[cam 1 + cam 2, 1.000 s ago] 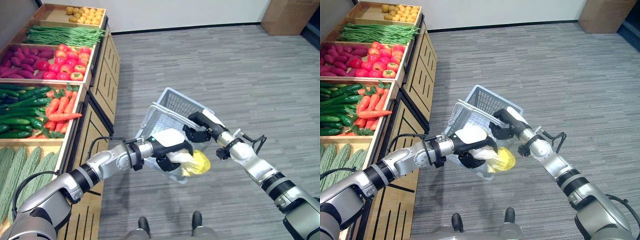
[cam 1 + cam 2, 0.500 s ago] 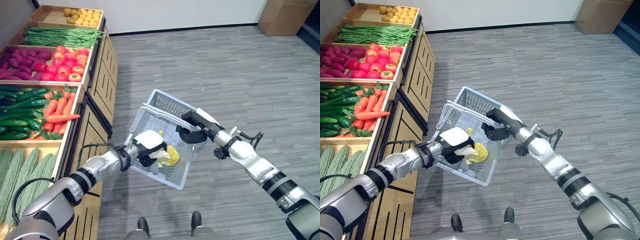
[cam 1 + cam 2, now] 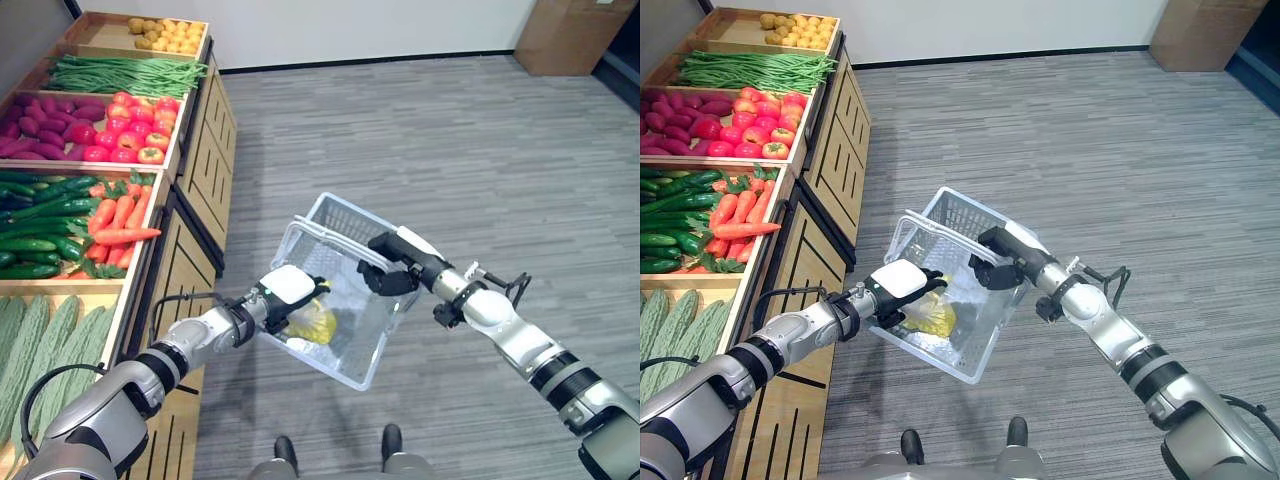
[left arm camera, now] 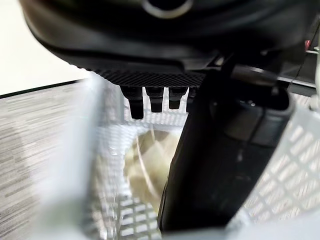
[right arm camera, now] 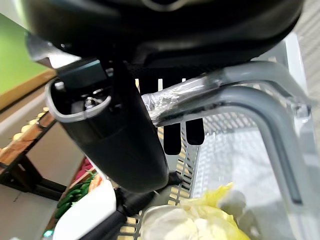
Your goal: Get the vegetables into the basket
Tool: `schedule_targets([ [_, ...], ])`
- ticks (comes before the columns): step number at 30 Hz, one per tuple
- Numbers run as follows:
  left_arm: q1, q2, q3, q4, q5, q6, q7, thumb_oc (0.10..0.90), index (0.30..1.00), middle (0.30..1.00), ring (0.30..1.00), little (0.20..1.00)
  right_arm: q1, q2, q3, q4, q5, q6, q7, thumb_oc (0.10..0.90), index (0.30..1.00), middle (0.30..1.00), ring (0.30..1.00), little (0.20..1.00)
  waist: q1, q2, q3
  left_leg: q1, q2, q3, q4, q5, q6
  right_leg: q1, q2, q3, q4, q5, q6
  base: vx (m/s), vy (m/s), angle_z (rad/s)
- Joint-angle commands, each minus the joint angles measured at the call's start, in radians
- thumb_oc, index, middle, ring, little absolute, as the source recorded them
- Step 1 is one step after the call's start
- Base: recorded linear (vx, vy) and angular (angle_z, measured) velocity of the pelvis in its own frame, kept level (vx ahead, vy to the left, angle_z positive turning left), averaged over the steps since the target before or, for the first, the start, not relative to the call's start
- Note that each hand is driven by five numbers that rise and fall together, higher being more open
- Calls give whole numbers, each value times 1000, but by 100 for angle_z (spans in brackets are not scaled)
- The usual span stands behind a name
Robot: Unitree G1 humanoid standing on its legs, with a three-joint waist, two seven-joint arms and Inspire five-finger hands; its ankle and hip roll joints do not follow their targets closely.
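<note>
The right wrist view shows what the eye views only hint at: the right hand (image 5: 125, 135) has its fingers and thumb curled round the grey handle (image 5: 235, 90) of the basket (image 3: 952, 262), holding it above the floor (image 3: 1120, 140), and below the handle two yellow-white leafy vegetables in clear wrap (image 5: 195, 220) lie inside. The left wrist view looks along the left hand (image 4: 210, 165), whose fingers (image 4: 150, 97) point straight into the basket over the same pale vegetables, blurred here through the mesh wall. From the head, the left hand (image 3: 290, 290) reaches in over the basket's near-left rim, fingers extended and holding nothing, with the vegetables (image 3: 313, 322) just beside them on the basket's bottom. One basket and two vegetables in it can be counted. To the robot's left stands a wooden stall (image 3: 195, 165) in tiered bins: yellow fruit or potatoes (image 3: 170, 32) at the far end, then green beans (image 3: 125, 72), purple roots (image 3: 40, 118) beside red apples or tomatoes (image 3: 135, 118), cucumbers (image 3: 40, 225) beside carrots (image 3: 120, 215), and bitter gourds (image 3: 40, 340) nearest. A cardboard box (image 3: 575, 35) sits at the far right.
</note>
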Motion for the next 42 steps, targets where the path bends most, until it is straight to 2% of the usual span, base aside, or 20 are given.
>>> schedule_targets([
  [1,-82,-32,58,-35,-77,-31,72,900,1000,1000,1000,1000,-94,43,-172,-41,55,-134,-91,400,300,300,300,300,13,-34,-76,17,32,-51,0,-42,-78,62,-50,-2,0,-90,58,3,-4,3],
  [5,-37,-54,89,-119,-164,-59,47,900,1000,1000,1000,1000,-44,71,-206,-3,23,-122,-109,400,300,300,300,300,16,-35,-75,15,30,-59,0,-42,-75,64,-52,-7,0,-90,57,0,0,0],
  [7,42,-53,145,-231,-322,-95,-23,900,1000,1000,1000,1000,2,86,-244,32,-7,-109,-123,400,300,300,300,300,24,-36,-73,12,29,-65,0,-42,-73,66,-53,-9,0,-91,56,0,0,0],
  [8,46,-48,148,-240,-330,-93,-32,900,1000,1000,1000,1000,4,86,-243,32,-8,-109,-123,400,300,300,300,300,23,-36,-75,12,29,-65,0,-42,-73,66,-53,-9,0,-91,56,0,0,0],
  [10,132,-43,193,-321,-502,-93,-132,900,1000,1000,1000,1000,39,96,-273,68,-38,-95,-133,400,300,300,300,300,31,-35,-75,10,29,-69,0,-42,-71,66,-54,-13,0,-90,54,5,5,2],
  [11,194,-30,230,-381,-653,-88,-177,900,1000,1000,1000,1000,66,102,-297,87,-47,-85,-133,400,300,300,300,300,37,-33,-74,10,27,-72,0,-40,-69,68,-55,-16,0,-89,52,13,14,4],
  [15,296,1,256,-483,-982,-67,-305,900,1000,1000,1000,1000,106,110,-337,146,-61,-80,-141,400,300,300,300,300,43,-31,-73,7,25,-81,0,-38,-67,71,-56,-22,0,-86,50,8,3,6],
  [16,299,4,258,-486,-987,-65,-310,900,1000,1000,1000,1000,107,111,-337,146,-61,-80,-141,400,300,300,300,300,42,-31,-74,7,25,-81,0,-38,-67,71,-56,-22,0,-86,50,-4,6,8],
  [19,421,52,302,-556,-1206,-30,-403,900,1000,1000,1000,1000,155,117,-372,234,-85,-73,-151,400,300,300,300,300,51,-29,-70,-1,19,-90,0,-35,-65,68,-57,-27,0,-82,50,-4,6,3],
  [21,472,70,331,-548,-1259,-14,-426,900,1000,1000,1000,1000,186,115,-394,276,-104,-71,-156,400,300,300,300,300,55,-30,-68,-3,18,-93,0,-33,-64,68,-57,-31,0,-80,51,-4,4,2],
  [26,598,72,439,-497,-1239,6,-412,900,1000,1000,1000,1000,278,104,-457,323,-163,-71,-169,400,300,300,300,300,61,-32,-68,-11,14,-104,0,-30,-63,68,-60,-41,0,-78,52,-3,4,10],
  [27,651,39,495,-423,-1209,18,-386,900,1000,1000,1000,1000,314,122,-492,360,-163,-67,-179,400,300,300,300,300,66,-34,-67,-15,13,-110,0,-29,-62,67,-61,-44,0,-77,53,-11,10,12],
  [31,717,-36,574,-269,-1146,37,-348,900,1000,1000,1000,1000,381,168,-548,408,-122,-64,-176,400,300,300,300,300,66,-35,-66,-21,11,-115,0,-27,-59,61,-65,-49,0,-75,54,-8,11,8],
  [33,718,-84,609,-104,-1008,42,-295,900,1000,1000,1000,1000,415,191,-567,479,-102,-59,-167,400,300,300,300,300,66,-38,-65,-27,9,-117,0,-25,-59,58,-66,-50,0,-73,54,-11,10,5],
  [36,714,-125,623,-5,-984,50,-270,900,1000,1000,1000,1000,430,204,-569,480,-96,-58,-160,400,300,300,300,300,64,-38,-63,-30,8,-116,0,-24,-59,54,-67,-49,0,-73,54,-7,3,3],
  [37,698,-170,636,131,-939,65,-246,900,1000,1000,1000,1000,445,215,-569,509,-95,-56,-159,400,300,300,300,300,60,-38,-59,-32,6,-116,0,-23,-58,51,-65,-48,2,-71,52,0,0,0],
  [40,679,-185,631,218,-842,61,-206,900,1000,1000,1000,1000,456,224,-568,528,-96,-55,-159,400,300,300,300,300,57,-37,-56,-33,6,-115,0,-24,-59,50,-66,-47,2,-72,52,0,0,0],
  [42,654,-240,651,386,-807,70,-176,900,1000,1000,1000,1000,464,246,-559,581,-86,-58,-162,400,300,300,300,300,53,-38,-52,-33,5,-112,0,-24,-58,48,-66,-44,4,-73,51,0,0,0],
])
